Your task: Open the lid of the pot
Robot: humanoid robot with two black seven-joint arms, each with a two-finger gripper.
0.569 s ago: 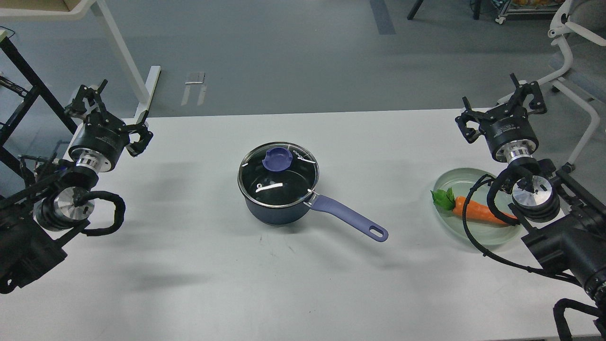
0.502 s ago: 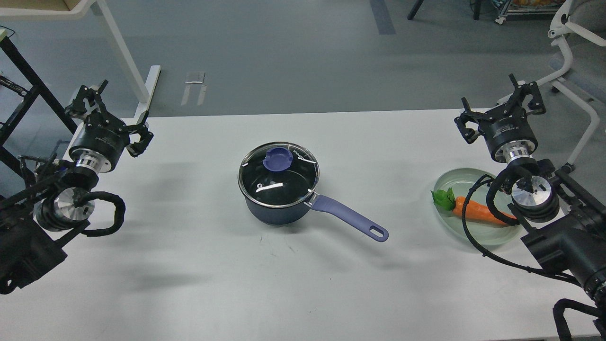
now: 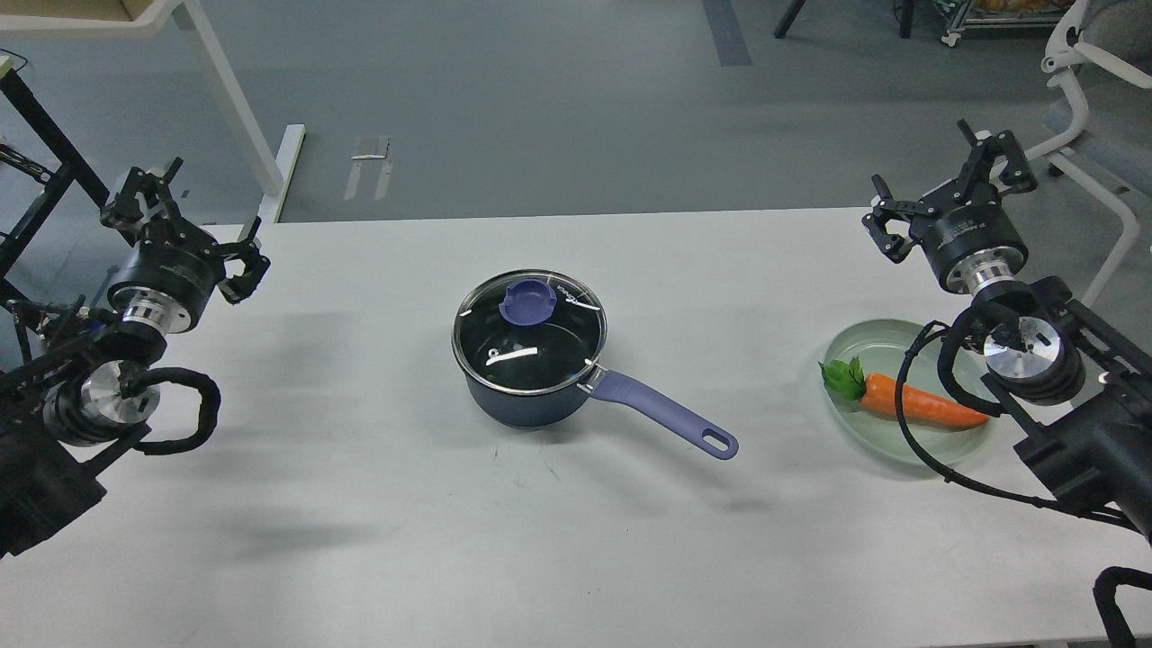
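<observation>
A dark blue pot [image 3: 526, 405] stands in the middle of the white table [image 3: 360, 504], its purple handle [image 3: 666, 417] pointing right and toward me. A glass lid [image 3: 529, 335] with a purple knob [image 3: 526, 300] sits closed on it. My left gripper [image 3: 184, 216] is open and empty at the table's far left edge, well away from the pot. My right gripper [image 3: 945, 184] is open and empty at the far right edge, also far from the pot.
A pale green plate [image 3: 864, 342] holding an orange toy carrot [image 3: 918, 405] lies at the right, just in front of my right arm. A white chair frame [image 3: 1093, 108] stands beyond the right edge, and a black rack [image 3: 45, 171] and white table leg [image 3: 238, 117] beyond the left.
</observation>
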